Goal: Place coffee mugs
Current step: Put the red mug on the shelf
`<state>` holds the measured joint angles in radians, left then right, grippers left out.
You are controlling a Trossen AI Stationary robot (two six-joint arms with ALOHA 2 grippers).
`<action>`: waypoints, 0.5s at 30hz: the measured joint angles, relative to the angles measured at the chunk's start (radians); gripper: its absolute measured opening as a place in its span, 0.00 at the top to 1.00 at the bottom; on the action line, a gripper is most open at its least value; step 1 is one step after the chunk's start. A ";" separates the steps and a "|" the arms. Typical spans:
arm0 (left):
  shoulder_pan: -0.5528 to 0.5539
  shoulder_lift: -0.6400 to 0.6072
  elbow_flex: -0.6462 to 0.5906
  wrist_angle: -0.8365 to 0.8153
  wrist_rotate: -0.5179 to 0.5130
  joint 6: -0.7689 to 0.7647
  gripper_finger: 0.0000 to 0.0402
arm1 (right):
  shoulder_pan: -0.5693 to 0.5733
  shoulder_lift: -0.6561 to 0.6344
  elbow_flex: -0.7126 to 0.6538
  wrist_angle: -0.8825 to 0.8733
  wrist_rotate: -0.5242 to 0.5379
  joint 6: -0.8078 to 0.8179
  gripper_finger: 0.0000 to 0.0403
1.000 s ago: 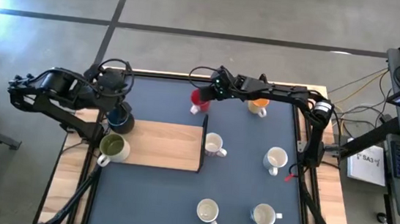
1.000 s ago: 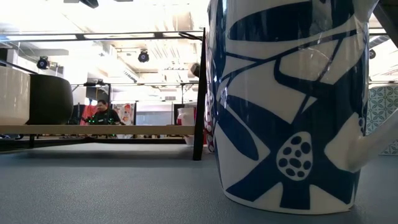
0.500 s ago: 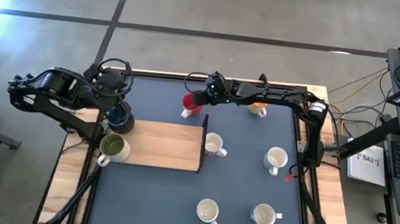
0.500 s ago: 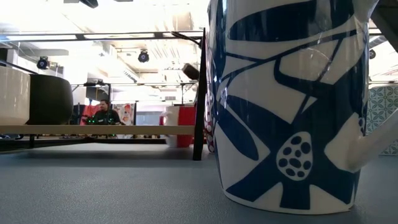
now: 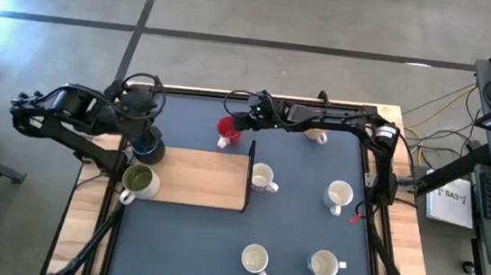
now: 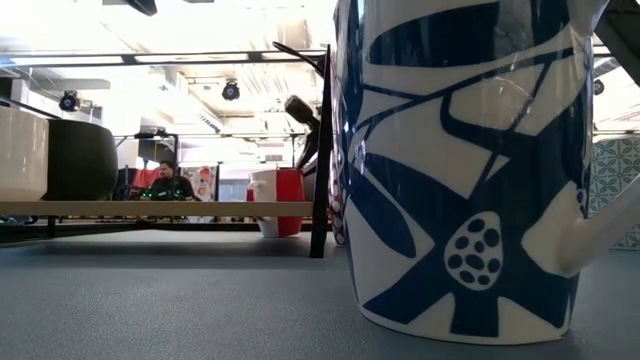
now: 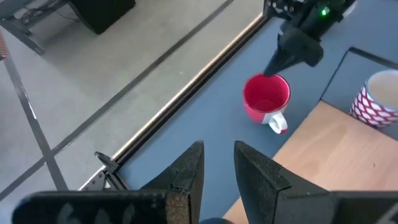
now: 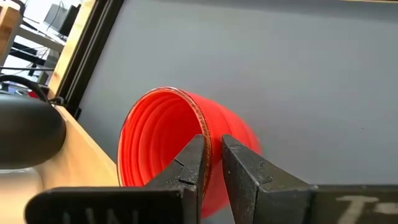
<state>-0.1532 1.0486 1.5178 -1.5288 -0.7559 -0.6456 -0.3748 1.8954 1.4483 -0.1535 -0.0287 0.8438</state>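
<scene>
Right hand (image 5: 240,123) was clamped on the rim of the red mug (image 5: 226,130), near the table's (image 5: 299,237) far edge, just beyond the wooden board (image 5: 196,177). An upright black divider (image 5: 247,183) stood at the board's right end, with a patterned white mug (image 5: 262,178) just past it. Left hand (image 5: 144,134) hung over the dark blue mug (image 5: 148,149) at the board's far left corner; could not tell whether it gripped. Olive green mug (image 5: 138,180) sat on the board's left end. Orange mug (image 5: 316,134) lay under the right arm. Three white mugs (image 5: 338,195) stood toward the near right.
</scene>
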 joint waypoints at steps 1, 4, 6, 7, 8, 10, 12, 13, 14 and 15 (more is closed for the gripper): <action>0.000 0.003 -0.005 0.000 0.012 0.000 0.82 | 0.000 0.000 0.000 0.004 -0.001 -0.003 0.91; 0.000 0.018 -0.018 0.003 0.023 0.001 0.82 | 0.000 0.000 0.000 0.010 -0.001 -0.013 0.91; 0.000 0.030 -0.026 0.008 0.024 0.007 0.82 | 0.000 0.000 0.000 0.010 -0.002 -0.028 0.90; 0.000 0.037 -0.030 0.010 0.024 0.009 0.82 | 0.000 0.000 0.000 0.010 -0.001 -0.032 0.89; 0.000 0.045 -0.033 0.009 0.025 0.010 0.82 | -0.001 0.000 0.000 0.012 -0.001 -0.033 0.88; 0.000 0.059 -0.038 0.010 0.026 0.009 0.82 | -0.003 0.000 0.000 0.015 -0.001 -0.035 0.85; 0.000 0.069 -0.042 0.010 0.026 0.008 0.82 | -0.005 0.000 0.000 0.013 -0.001 -0.049 0.81; 0.000 0.075 -0.044 0.010 0.026 0.007 0.82 | -0.005 0.000 0.000 0.012 -0.001 -0.053 0.80; 0.000 0.079 -0.046 0.013 0.026 0.002 0.82 | -0.006 -0.001 0.000 0.010 0.000 -0.056 0.77; 0.000 0.085 -0.049 0.018 0.026 -0.003 0.82 | -0.008 -0.001 0.000 0.009 0.000 -0.058 0.76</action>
<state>-0.1532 1.1332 1.4689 -1.5110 -0.7296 -0.6484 -0.3829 1.8944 1.4485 -0.1444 -0.0288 0.7862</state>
